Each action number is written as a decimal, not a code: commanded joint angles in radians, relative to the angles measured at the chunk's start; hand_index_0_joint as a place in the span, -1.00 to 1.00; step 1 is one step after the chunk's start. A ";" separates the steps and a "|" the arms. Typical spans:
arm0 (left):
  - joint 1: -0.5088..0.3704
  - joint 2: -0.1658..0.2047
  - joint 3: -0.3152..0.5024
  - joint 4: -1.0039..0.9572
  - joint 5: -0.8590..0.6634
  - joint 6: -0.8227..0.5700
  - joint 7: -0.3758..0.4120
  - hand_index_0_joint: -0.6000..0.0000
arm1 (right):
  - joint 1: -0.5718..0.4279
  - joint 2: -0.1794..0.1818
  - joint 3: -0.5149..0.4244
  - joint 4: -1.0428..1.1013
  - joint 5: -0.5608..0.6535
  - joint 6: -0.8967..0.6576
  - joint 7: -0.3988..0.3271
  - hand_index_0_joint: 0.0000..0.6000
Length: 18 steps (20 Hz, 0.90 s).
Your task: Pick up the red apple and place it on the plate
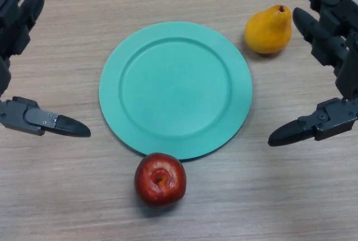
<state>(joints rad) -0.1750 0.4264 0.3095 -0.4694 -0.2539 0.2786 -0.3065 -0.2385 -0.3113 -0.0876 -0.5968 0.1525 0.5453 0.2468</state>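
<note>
A red apple (160,178) sits on the wooden table just in front of the near rim of a round teal plate (175,89), touching or almost touching it. The plate lies flat in the middle and holds nothing. My left hand (17,34) is at the left edge, open, with its fingers straight and thumb pointing inward, well left of the apple. My right hand (330,45) is at the right edge, open in the same way, well right of the apple. Neither hand touches anything.
A yellow pear (269,29) stands on the table at the back right, just beyond the plate's rim and close to my right hand's fingers.
</note>
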 commanded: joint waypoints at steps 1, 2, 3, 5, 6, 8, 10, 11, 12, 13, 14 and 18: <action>-0.031 0.048 0.078 -0.043 0.011 -0.132 0.032 1.00 | -0.038 -0.037 -0.056 -0.052 0.000 -0.110 0.007 -1.00; -0.029 0.046 0.074 -0.041 0.016 -0.132 0.031 1.00 | -0.037 -0.032 -0.054 -0.044 -0.009 -0.120 0.004 -1.00; -0.026 0.045 0.072 -0.040 0.019 -0.131 0.029 1.00 | -0.034 -0.030 -0.052 -0.042 -0.013 -0.126 0.002 -1.00; -0.017 0.038 0.069 -0.039 0.020 -0.132 0.015 1.00 | -0.024 -0.025 -0.046 -0.051 -0.015 -0.115 0.001 -1.00; 0.001 0.029 0.067 -0.053 0.010 -0.115 -0.005 1.00 | -0.031 -0.024 -0.042 -0.052 -0.018 -0.097 0.003 -1.00; 0.033 0.002 0.064 -0.061 -0.004 -0.105 -0.018 1.00 | -0.046 -0.024 -0.033 -0.055 -0.027 -0.082 0.003 -1.00; 0.098 -0.035 0.042 -0.086 0.021 -0.102 -0.045 1.00 | -0.046 -0.017 -0.030 -0.061 -0.026 -0.076 0.003 -1.00; 0.114 -0.056 0.034 -0.095 0.024 -0.105 -0.041 1.00 | -0.045 -0.015 -0.030 -0.062 -0.024 -0.075 0.003 -1.00; 0.184 -0.113 -0.001 -0.147 0.028 -0.091 -0.033 1.00 | -0.049 -0.013 -0.024 -0.057 -0.026 -0.077 -0.003 -1.00; 0.207 -0.130 -0.019 -0.161 0.042 -0.098 -0.033 1.00 | -0.049 -0.012 -0.023 -0.056 -0.027 -0.079 -0.004 -1.00; 0.283 -0.180 -0.074 -0.195 0.080 -0.124 -0.040 1.00 | -0.045 -0.012 -0.029 -0.060 -0.022 -0.076 -0.002 -1.00; 0.435 -0.231 -0.217 -0.125 0.214 -0.349 -0.055 1.00 | -0.044 -0.026 -0.046 -0.061 -0.021 -0.071 0.006 -1.00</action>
<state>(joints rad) 0.2641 0.1813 0.0549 -0.5436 -0.0483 0.0832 -0.3433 -0.2508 -0.3057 -0.0655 -0.5987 0.1518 0.5655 0.2478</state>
